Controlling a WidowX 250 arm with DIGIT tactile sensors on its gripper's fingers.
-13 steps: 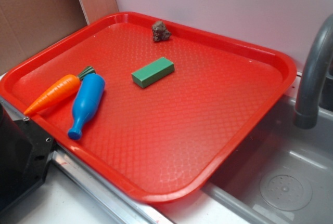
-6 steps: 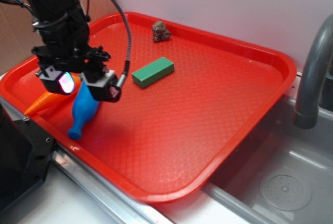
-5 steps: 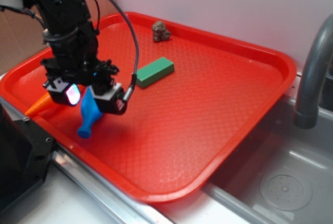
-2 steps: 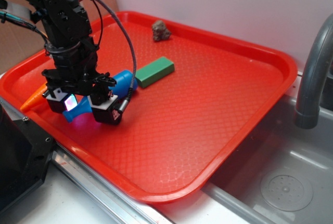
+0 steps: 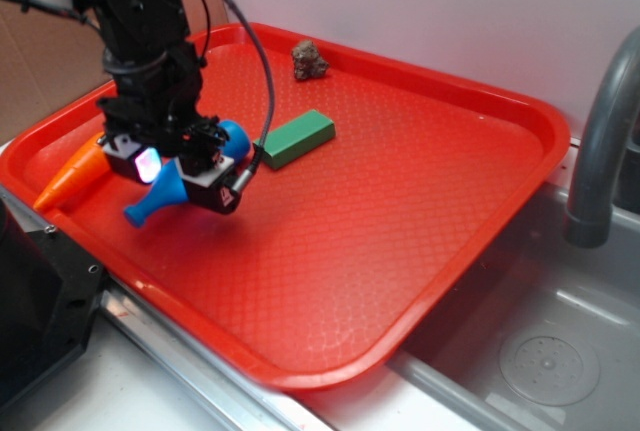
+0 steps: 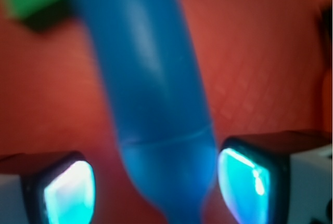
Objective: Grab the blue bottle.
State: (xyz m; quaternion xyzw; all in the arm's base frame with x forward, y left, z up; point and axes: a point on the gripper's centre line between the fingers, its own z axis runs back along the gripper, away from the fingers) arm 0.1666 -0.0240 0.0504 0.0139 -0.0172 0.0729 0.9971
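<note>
One blue bottle [image 5: 185, 176], between your open gripper [image 5: 172, 169] pads near its neck, still lying on the tray: not yet grasped.

The tray [image 5: 420, 281] is bare from its centre toward 3, 5 and 6 o'clock, so a gripper passes freely there. At 9 o'clock the gripper [image 5: 172, 169] and bottle [image 5: 165, 196] fill the space, with the carrot [image 5: 70, 173] just beyond at the rim. The block [image 5: 293, 138] lies near 11, the brown lump [image 5: 309, 59] at 12. The faucet [image 5: 600, 141] rises off the tray at 3.
</note>
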